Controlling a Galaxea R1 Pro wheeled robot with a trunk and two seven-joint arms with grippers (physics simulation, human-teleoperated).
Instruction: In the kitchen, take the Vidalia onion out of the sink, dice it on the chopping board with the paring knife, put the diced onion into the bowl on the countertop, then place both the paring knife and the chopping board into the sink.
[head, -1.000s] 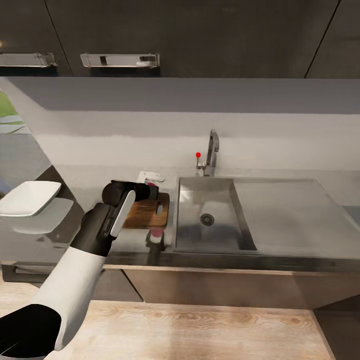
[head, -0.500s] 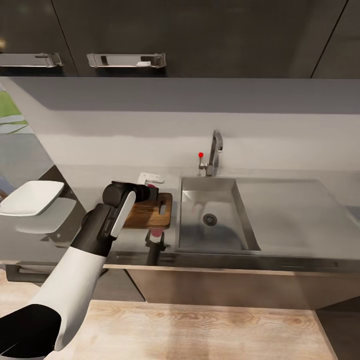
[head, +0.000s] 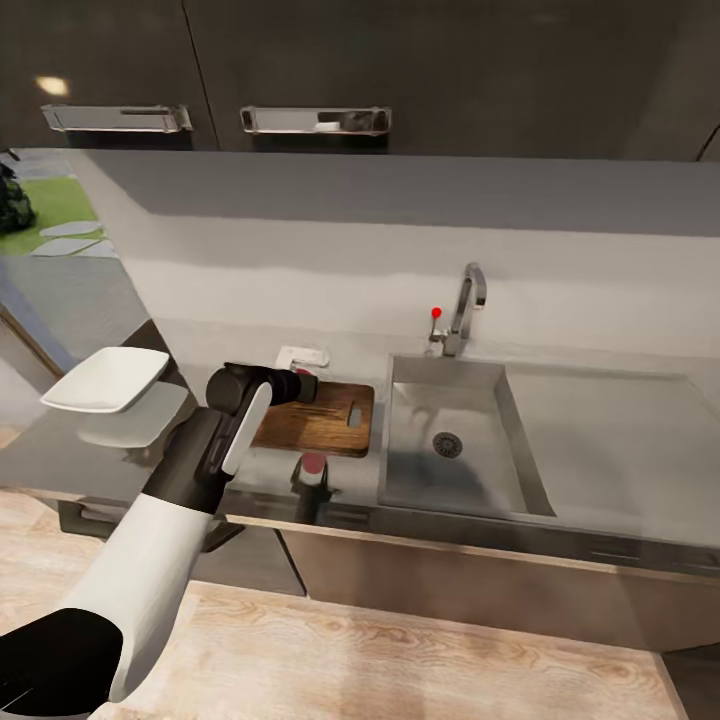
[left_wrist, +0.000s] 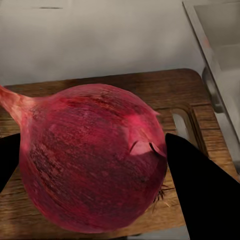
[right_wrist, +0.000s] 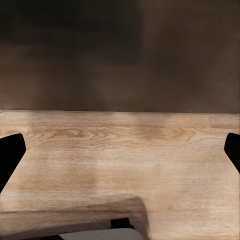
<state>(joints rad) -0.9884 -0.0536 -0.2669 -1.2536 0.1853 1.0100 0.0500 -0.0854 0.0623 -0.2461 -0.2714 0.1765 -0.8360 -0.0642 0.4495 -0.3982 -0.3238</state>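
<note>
The counter was long and grey, and its front edge ran just below the chopping board. The board lay flat between the bowl on its left and the sink on its right; the board's right edge was very near the sink's rim. The basin of the sink was bare down to the round drain, and the flat drainboard beside it was also free. The faucet with a red knob stood behind the basin. A small white object lay near the wall behind the board. Dark cabinets hung above.

The left gripper was over the board, and its two dark jaws were clamped on the onion, one on each side. The onion was well above the wood of the board. The right gripper pointed at the wooden floor, its jaws spread wide with nothing between them.
</note>
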